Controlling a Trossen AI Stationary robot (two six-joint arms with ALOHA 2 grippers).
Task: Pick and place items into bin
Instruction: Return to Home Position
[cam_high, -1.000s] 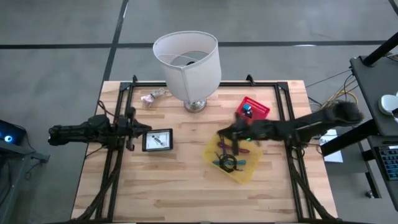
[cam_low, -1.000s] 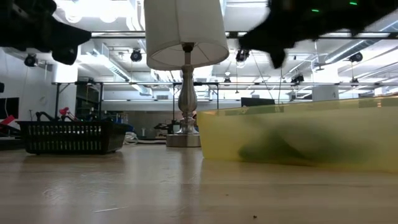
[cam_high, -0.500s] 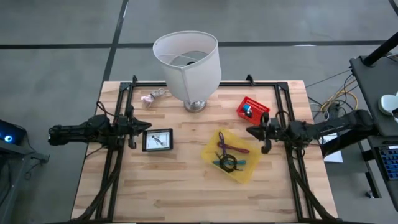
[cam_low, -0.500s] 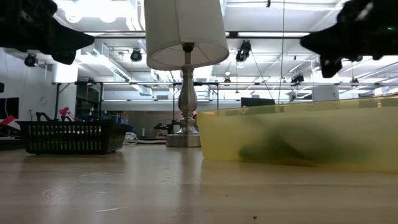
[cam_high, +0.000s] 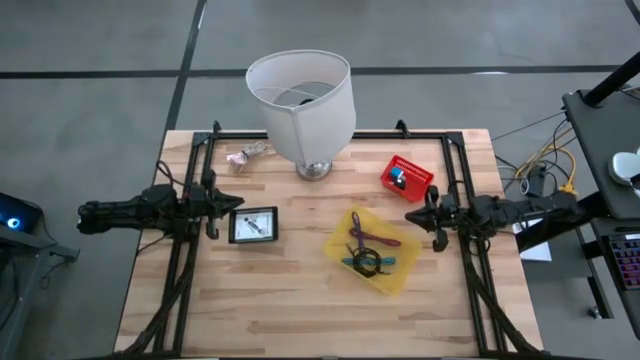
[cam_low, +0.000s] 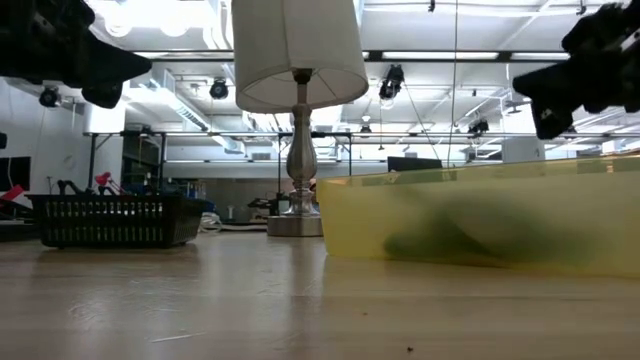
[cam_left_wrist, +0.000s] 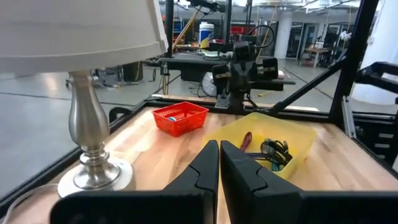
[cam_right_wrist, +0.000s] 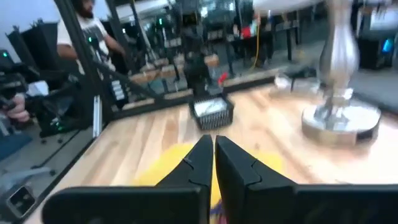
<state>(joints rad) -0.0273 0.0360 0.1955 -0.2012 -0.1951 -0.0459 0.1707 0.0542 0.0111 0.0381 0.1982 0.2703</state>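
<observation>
The yellow bin (cam_high: 392, 268) sits right of the table's middle. In it lie a maroon and purple tie (cam_high: 373, 236), a teal tie (cam_high: 352, 263) and a black cord loop (cam_high: 367, 261); the left wrist view shows them too, in the bin (cam_left_wrist: 292, 134). A pale crumpled packet (cam_high: 247, 155) lies at the far left. My left gripper (cam_high: 239, 205) hovers shut, level, at the left side. My right gripper (cam_high: 409, 214) hovers shut, level, just right of the bin, holding nothing.
A white-shaded lamp (cam_high: 300, 98) stands on its metal base (cam_left_wrist: 94, 169) at the far middle. A red basket (cam_high: 406, 176) holding a small blue thing sits beyond the bin. A black basket (cam_high: 254, 225) lies by my left gripper. A person (cam_right_wrist: 93, 28) stands beyond the table.
My right gripper has drawn back from above the yellow bin toward the table's right edge and sunk a little, ending level beside the bin. The things in the bin have stayed put.
</observation>
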